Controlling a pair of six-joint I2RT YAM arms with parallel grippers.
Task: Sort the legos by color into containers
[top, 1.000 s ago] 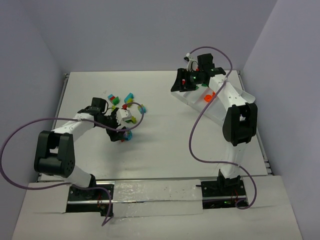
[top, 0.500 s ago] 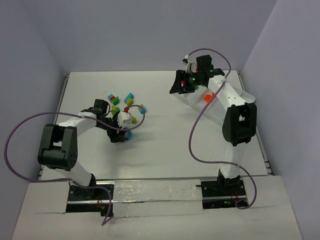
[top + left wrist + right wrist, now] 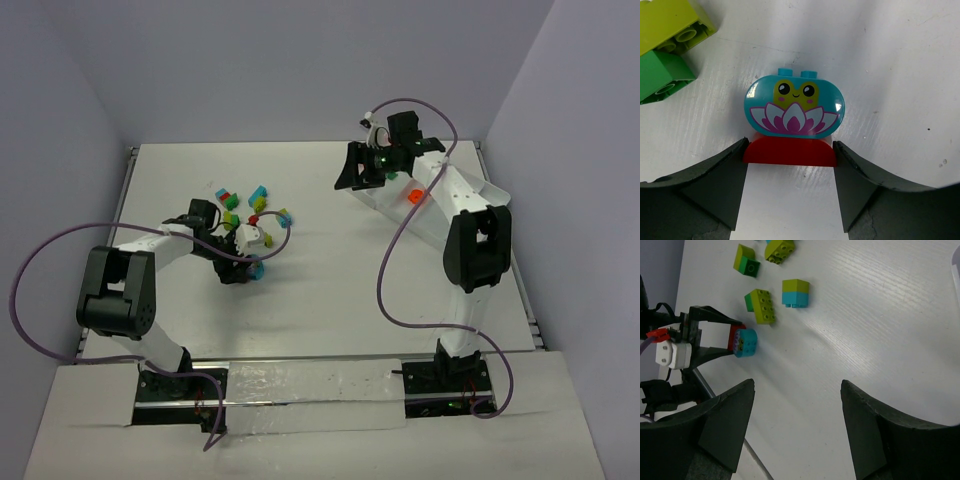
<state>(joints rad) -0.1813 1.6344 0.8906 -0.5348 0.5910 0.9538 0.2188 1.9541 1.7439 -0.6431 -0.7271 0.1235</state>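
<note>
Left pincer point(image 3: 790, 146) is clenched on the red brick point(image 3: 789, 152), which lies on the surface point(image 3: 890, 60) touching the cyan lotus brick point(image 3: 794, 107). Right pincer point(image 3: 797, 390) is released and empty, above the surface beside the white tray point(image 3: 488, 190) at its far end

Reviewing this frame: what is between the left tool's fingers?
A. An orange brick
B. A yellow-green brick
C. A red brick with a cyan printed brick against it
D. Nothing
C: the left wrist view shows the red brick spanning the gap of the left tool, touching both fingers, with the cyan brick bearing a frog print just beyond it.
</note>
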